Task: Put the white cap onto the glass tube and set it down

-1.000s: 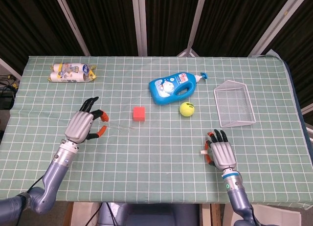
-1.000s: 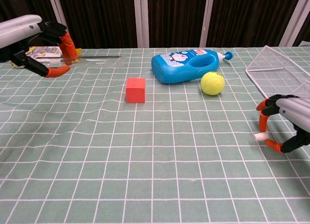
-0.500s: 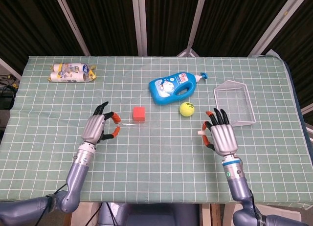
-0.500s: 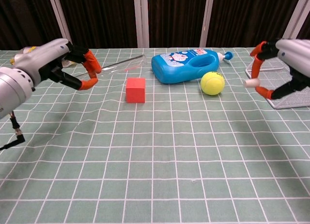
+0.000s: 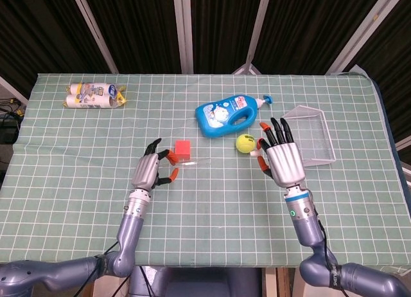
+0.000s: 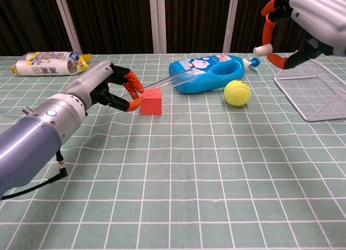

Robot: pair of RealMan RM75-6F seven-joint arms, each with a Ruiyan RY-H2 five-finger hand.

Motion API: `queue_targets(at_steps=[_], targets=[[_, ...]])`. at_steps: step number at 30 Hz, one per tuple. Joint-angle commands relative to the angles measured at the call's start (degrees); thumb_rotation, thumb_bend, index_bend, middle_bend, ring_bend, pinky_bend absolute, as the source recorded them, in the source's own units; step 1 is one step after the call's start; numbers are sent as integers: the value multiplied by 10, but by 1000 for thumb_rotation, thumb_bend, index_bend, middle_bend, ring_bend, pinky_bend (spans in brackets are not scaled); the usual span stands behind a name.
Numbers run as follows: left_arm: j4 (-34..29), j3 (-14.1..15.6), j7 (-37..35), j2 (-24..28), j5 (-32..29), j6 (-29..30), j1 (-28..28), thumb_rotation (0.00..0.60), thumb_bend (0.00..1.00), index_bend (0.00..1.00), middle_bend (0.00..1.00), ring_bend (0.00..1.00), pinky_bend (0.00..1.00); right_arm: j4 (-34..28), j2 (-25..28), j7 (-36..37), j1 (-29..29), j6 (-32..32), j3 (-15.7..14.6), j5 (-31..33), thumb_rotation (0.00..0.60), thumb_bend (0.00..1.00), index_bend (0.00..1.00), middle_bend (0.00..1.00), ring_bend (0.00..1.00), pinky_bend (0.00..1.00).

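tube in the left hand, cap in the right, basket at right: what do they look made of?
Glass tube, pinched by the left hand: clear and glossy, the bottle shows through it; glass or clear plastic. White cap, pinched by the right hand: opaque matte white, probably plastic. Basket: fine silver wire mesh, likely metal.

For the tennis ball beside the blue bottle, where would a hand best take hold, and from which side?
Judging by the views, grip the tennis ball across its middle, coming from above. It is round and offers no handle or edge. The blue bottle lies close behind it and the wire basket sits to one side, but the top, the near side and the left and right sides look free for fingers.
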Motion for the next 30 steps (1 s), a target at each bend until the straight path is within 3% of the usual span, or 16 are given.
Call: queue_targets(at_steps=[1, 7, 14, 30], targets=[[4, -10, 4, -11, -5, 3, -6, 600, 620, 546, 502, 47, 0, 24, -19, -20, 16, 12, -3, -28, 600, 443, 593, 188, 32, 0], [3, -30, 16, -25, -16, 11, -14, 600, 620, 546, 502, 48, 0, 71, -57, -50, 44, 25, -10, -68, 600, 444, 593, 189, 32, 0], [-1, -46, 34, -34, -29, 24, -17, 600, 620, 545, 502, 48, 0, 106, -103, -76, 66, 24, -7, -70, 600, 444, 593, 188, 32, 0], [-17, -41, 36, -29, -39, 29, -3, 600, 619, 545, 502, 48, 0, 149, -148, -98, 89, 30, 7, -57, 600, 444, 593, 188, 32, 0]])
